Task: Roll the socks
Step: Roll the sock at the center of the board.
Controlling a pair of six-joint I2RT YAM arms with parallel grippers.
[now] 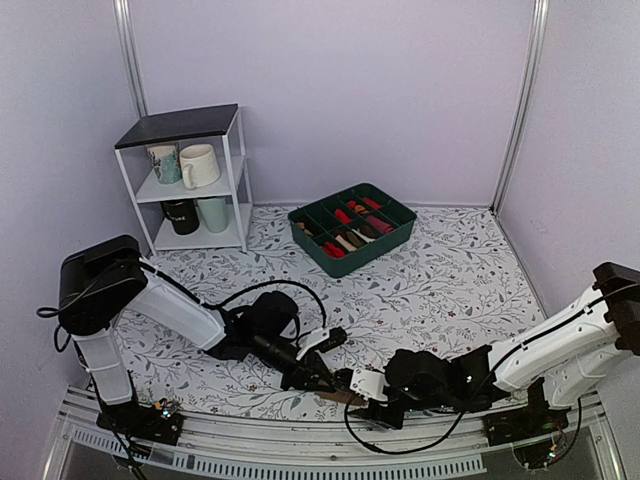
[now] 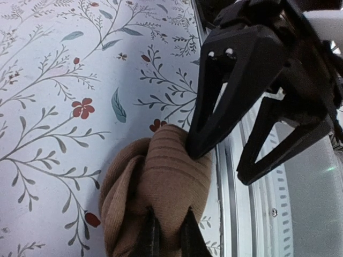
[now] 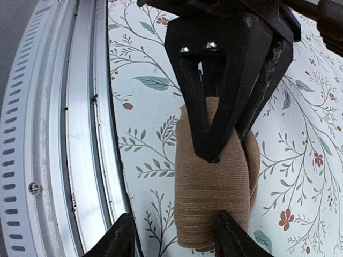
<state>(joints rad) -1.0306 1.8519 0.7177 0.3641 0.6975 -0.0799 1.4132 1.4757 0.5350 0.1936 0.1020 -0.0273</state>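
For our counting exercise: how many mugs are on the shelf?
4: patterned mug and cream mug on the middle shelf, black mug and pale green mug below. Others may be hidden.

socks (image 2: 161, 187) | tan-brown ribbed knit | compact rolled bundle | lying at near table (image 2: 48, 176) edge

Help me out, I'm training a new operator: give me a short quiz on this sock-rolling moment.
1. True or false: the left tool is shut on the socks.
2. Where on the table do the socks lie? A: at the far edge. B: in the middle. C: at the near edge, beside the metal rail.
3. Fill in: the right tool has its jaws ____.
Key: 1 true; 2 C; 3 open.
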